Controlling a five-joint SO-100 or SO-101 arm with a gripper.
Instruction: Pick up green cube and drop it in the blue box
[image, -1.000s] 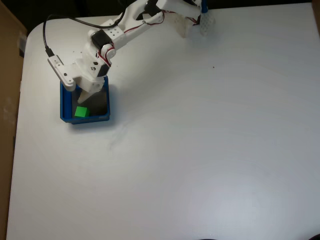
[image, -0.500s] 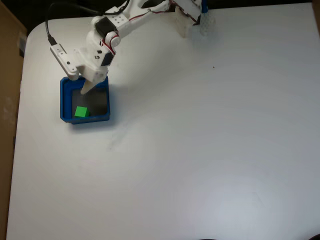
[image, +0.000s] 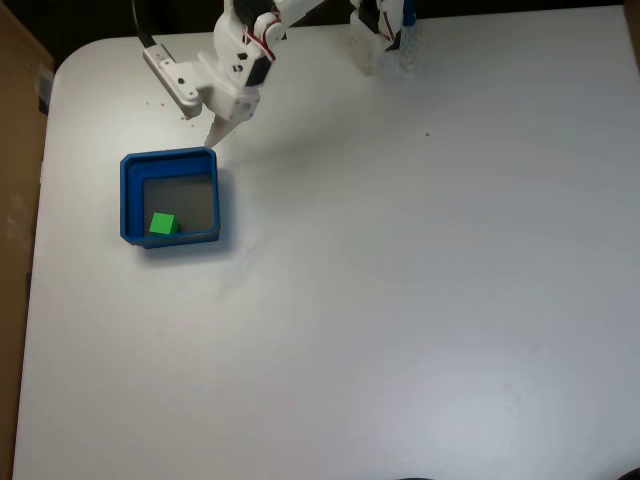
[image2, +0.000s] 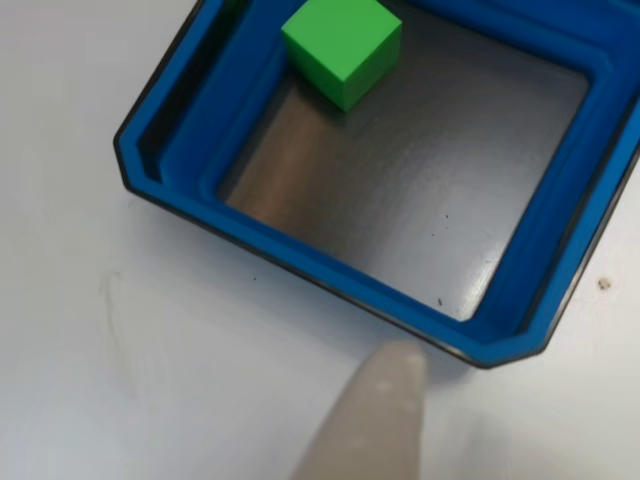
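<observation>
My white two-finger hand (image: 215, 137) hangs over the worktop (image: 400, 300), just past the far rim of the box in the fixed view, its pale pointed finger (image: 222, 128) aimed down toward that rim. It holds nothing, but I cannot tell how far its fingers stand apart, since one tip alone shows clearly. In the other view that same tip (image2: 375, 415) rises from the bottom edge, close to the box's near wall and a little short of it.

Beyond the tip lies the square, shallow blue plastic box (image2: 560, 240) with thick walls and a dull grey floor, sitting flat on the white worktop (image2: 90, 330). The small bright green matte cube (image2: 343, 45) rests on that floor at the far side, near a corner. In the fixed view the cube (image: 163, 224) sits in the lower left of the box (image: 130, 200), well apart from my hand.
</observation>
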